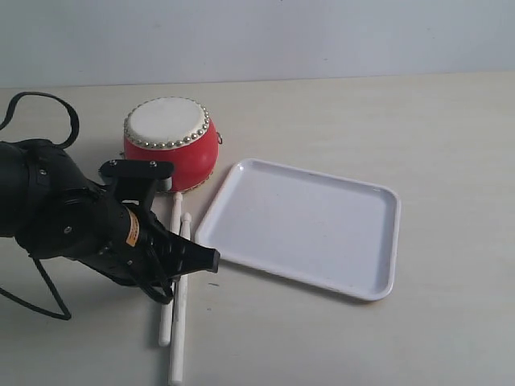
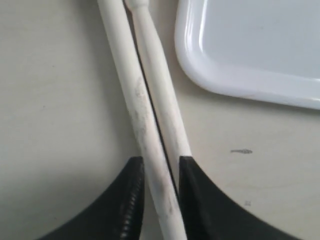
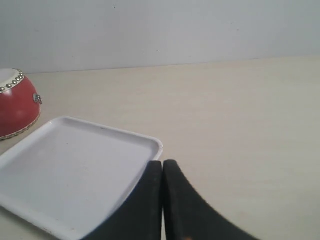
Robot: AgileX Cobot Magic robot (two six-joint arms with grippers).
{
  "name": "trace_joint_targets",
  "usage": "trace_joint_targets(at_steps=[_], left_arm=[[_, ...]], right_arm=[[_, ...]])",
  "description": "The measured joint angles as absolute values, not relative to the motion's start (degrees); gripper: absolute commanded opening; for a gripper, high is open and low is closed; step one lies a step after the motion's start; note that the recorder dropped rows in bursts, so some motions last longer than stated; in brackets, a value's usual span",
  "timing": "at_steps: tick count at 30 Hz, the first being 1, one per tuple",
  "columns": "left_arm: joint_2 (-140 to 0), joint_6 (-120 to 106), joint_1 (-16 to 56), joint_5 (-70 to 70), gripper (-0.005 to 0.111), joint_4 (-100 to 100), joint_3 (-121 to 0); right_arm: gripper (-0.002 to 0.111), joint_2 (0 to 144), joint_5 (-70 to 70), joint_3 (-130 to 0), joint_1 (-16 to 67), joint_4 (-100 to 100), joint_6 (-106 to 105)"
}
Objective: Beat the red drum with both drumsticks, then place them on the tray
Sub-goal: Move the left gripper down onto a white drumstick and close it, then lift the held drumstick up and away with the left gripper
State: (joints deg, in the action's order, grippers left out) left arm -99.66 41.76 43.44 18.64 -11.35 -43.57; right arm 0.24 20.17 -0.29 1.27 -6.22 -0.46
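Observation:
The red drum [image 1: 170, 141] stands at the back left, with the white tray [image 1: 306, 225] to its right. Two cream drumsticks [image 1: 175, 346] lie side by side on the table in front of the drum, beside the tray's left edge. My left gripper [image 1: 169, 285] is down over them. In the left wrist view its jaws [image 2: 161, 162] stand narrowly apart, over one drumstick [image 2: 132, 90]. The other drumstick [image 2: 160, 85] runs under the right finger. My right gripper [image 3: 163, 162] is shut on nothing, near a corner of the tray [image 3: 75, 170]. The drum [image 3: 17, 107] shows beyond it.
A black cable [image 1: 48, 112] loops behind the left arm. The pale tabletop [image 1: 451, 145] stretches to the right of the tray, and a plain wall rises behind it.

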Motion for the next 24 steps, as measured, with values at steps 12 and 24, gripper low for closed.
trace_joint_targets(at_steps=[12,24], left_arm=[[-101.38,41.12,43.44,18.74,0.026,-11.35,-43.7],[-103.05,40.94,43.44,19.0,0.024,-11.46,-43.7]], right_arm=[[0.0,0.24,20.17,-0.29,1.27,-6.22,-0.46],[0.0,0.24,20.17,-0.29,1.27,-6.22,-0.46]])
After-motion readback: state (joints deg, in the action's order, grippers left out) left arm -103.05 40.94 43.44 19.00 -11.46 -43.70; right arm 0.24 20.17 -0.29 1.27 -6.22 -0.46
